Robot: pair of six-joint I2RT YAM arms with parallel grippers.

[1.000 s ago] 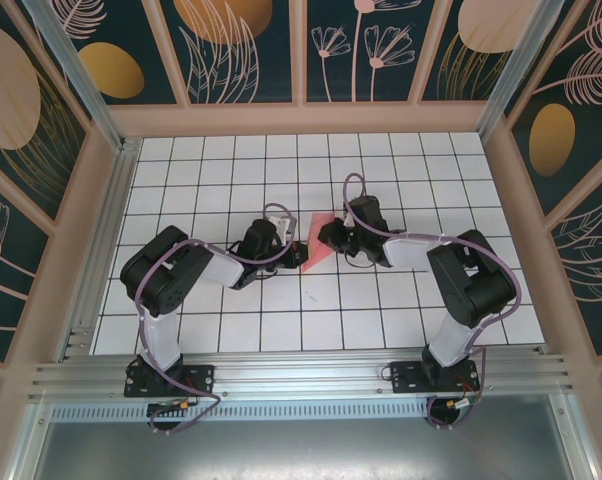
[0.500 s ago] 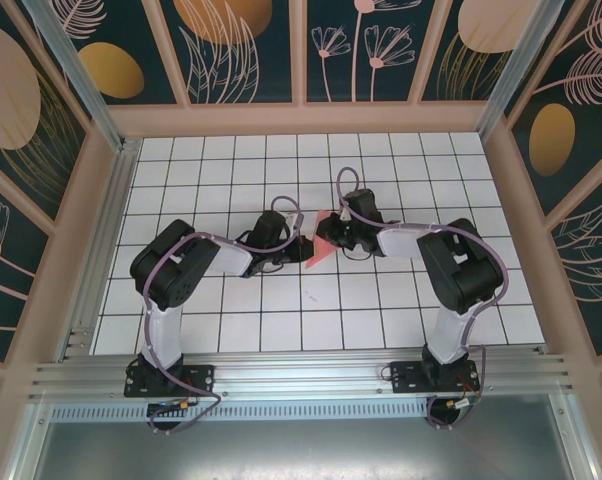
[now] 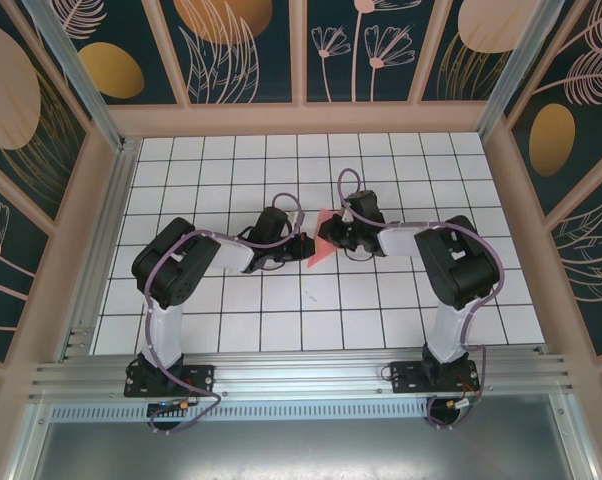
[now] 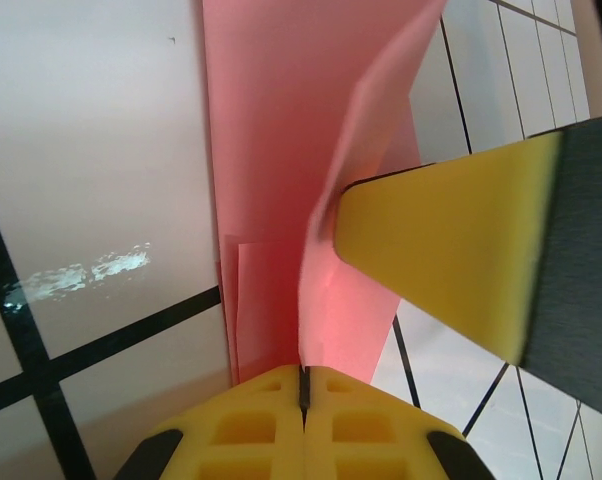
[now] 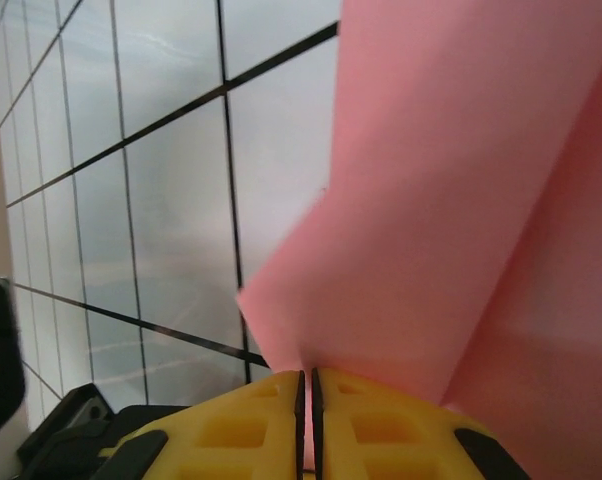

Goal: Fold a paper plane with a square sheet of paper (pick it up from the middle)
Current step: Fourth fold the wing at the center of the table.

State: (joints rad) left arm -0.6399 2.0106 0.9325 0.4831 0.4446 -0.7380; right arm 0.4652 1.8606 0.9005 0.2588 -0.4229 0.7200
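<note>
A white counter (image 3: 231, 330) ruled with dark grid lines sat inside a framed enclosure whose walls (image 3: 241, 50) carried dark panels painted with pale flowers and gold ovals. Two black robot arms reached in from the 6 o'clock edge and met near the middle of the counter.

Between them was the pink-red paper (image 3: 321, 250), partly folded, its narrow end pointing toward 7 o'clock. The left hand (image 3: 303, 247) was at the paper's 9 o'clock side and the right hand (image 3: 328, 235) at its 1 o'clock side.

From the left wrist, the left hand (image 4: 303, 385) had its yellow fingers pressed tight together, pinching the edge of the paper (image 4: 271, 150). One flap lay flat on the counter while another stood up. A yellow pad (image 4: 441, 260) of the right hand touched that raised flap at 3 o'clock.

From the right wrist, the right hand (image 5: 307, 385) was closed to a thin slit on the paper (image 5: 461, 200), which rose away toward 1 o'clock.
</note>
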